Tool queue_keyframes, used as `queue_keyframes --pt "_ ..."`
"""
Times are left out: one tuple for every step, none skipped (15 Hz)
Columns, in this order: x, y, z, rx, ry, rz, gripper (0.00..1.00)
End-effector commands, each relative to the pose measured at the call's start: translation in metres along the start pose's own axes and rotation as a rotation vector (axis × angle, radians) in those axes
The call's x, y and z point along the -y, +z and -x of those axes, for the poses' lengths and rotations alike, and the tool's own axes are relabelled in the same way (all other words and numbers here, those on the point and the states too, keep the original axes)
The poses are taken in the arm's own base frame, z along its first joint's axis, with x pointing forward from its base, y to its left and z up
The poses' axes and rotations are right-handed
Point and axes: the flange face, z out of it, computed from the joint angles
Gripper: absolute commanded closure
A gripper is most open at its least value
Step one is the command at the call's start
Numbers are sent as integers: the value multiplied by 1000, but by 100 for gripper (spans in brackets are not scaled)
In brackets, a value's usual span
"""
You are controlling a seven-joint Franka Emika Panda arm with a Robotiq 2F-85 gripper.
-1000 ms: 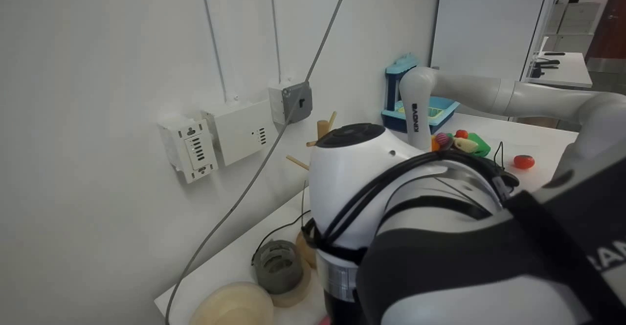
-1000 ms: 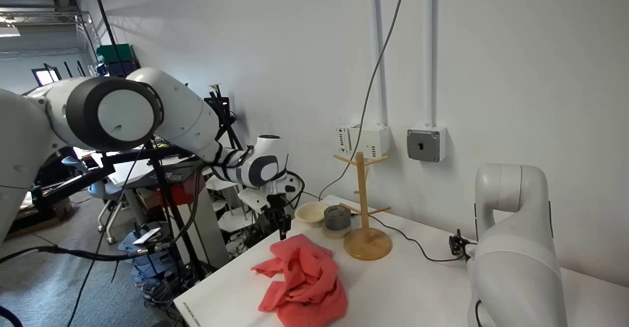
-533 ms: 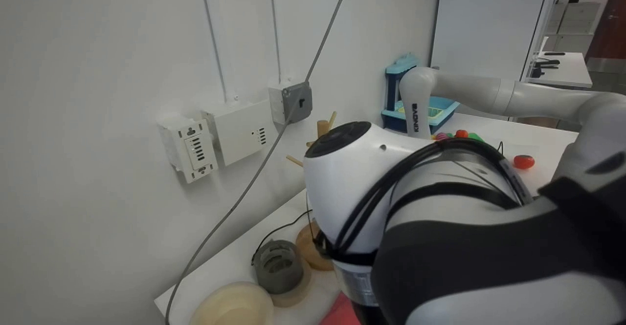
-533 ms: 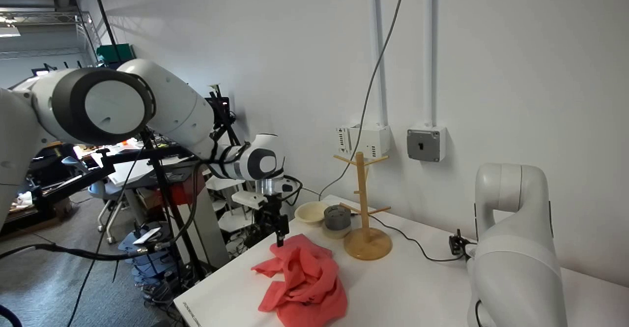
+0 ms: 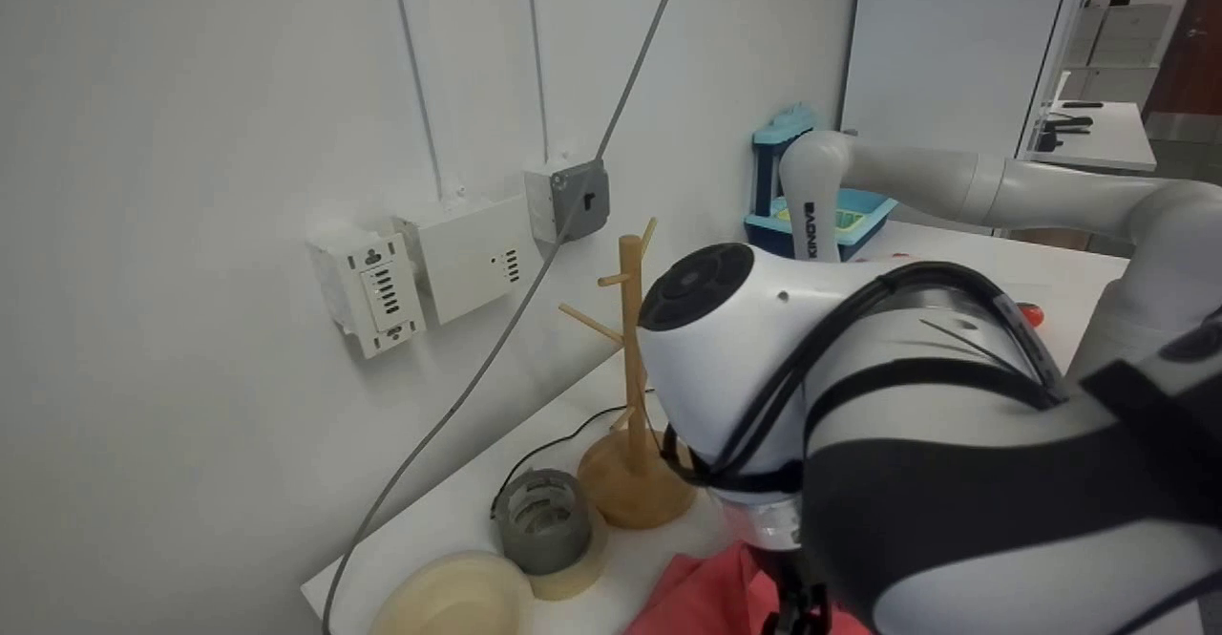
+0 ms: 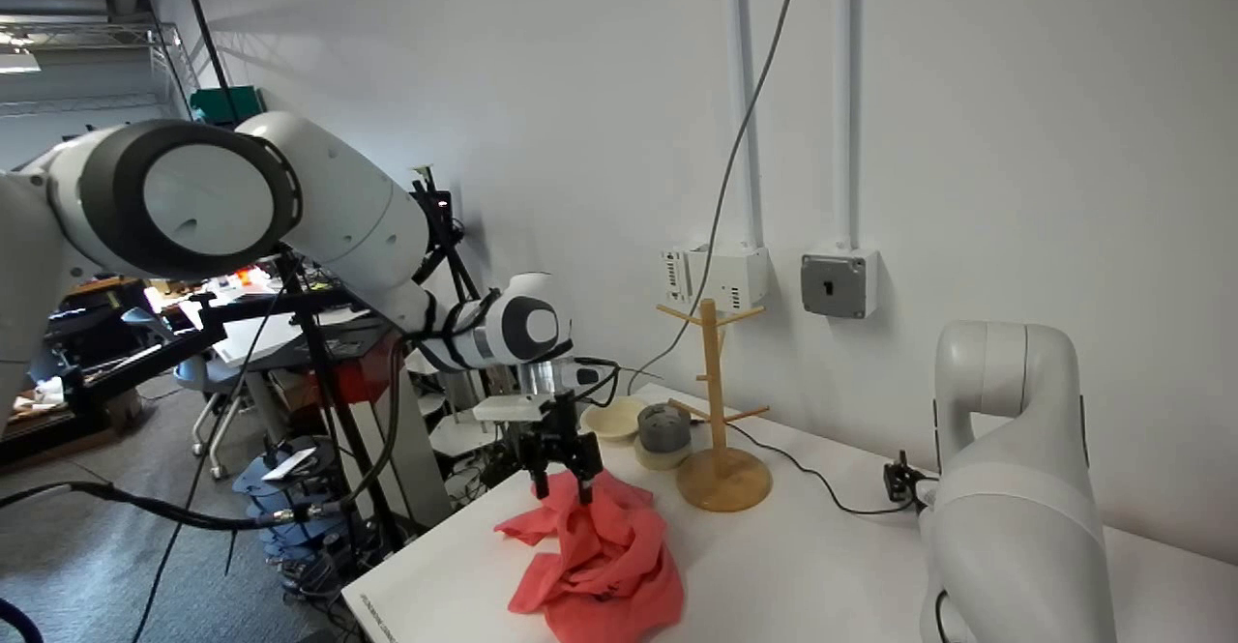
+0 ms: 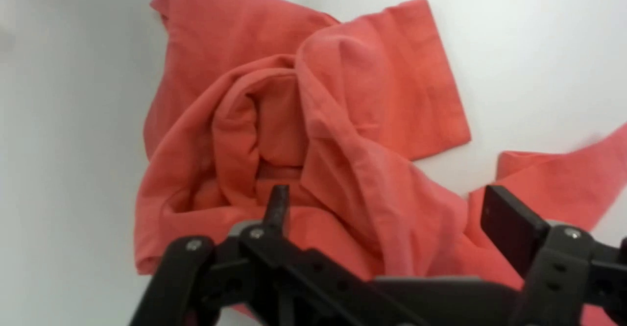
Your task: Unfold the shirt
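One coral-red shirt (image 6: 609,551) of soft, matte cloth lies crumpled on a smooth white counter (image 6: 803,566), close to the edge that runs out from the wall (image 6: 987,179). The wrist view looks down on a heap of creases: a rope-like ridge runs along the middle, a curled fold beside it makes a shadowed hollow, and a flat, square-ended flap with straight borders sticks out. A second, narrower flap stretches away to one side. The red deepens inside the folds.

The gripper (image 7: 389,206), black and angular, is above the shirt with its jaws wide apart; red cloth shows beneath the gap, and nothing is held. Whether a tip touches the cloth cannot be told.

Nearer the wall edge, a golden wooden stand (image 6: 714,401) rises upright from a disc-shaped base, thin round pegs jutting from its post. Beside it, toward the counter's corner at the wall, a grey ring-shaped roll (image 5: 549,549) sits on a tan roll (image 5: 573,582); nearest that corner is a smooth, round, cream-coloured bowl (image 5: 456,587).
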Motion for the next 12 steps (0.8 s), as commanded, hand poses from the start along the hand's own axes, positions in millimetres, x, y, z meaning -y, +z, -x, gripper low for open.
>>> queue_keyframes --pt "-30 14 13 29 -23 32 9" --pt "-35 20 15 41 -19 30 20" --pt "-39 25 18 52 -14 23 33" --pt "-41 28 20 62 -10 15 36" --pt "-44 31 22 73 -4 7 42" --pt "-46 33 24 84 2 4 51" --pt "-47 35 26 90 6 6 58" --pt "-47 37 28 97 9 6 66" --pt "-48 38 30 101 11 6 74" --pt "-49 38 32 105 12 4 81" --pt "-50 38 33 110 16 -2 90" --pt "-51 38 34 112 18 -4 97"
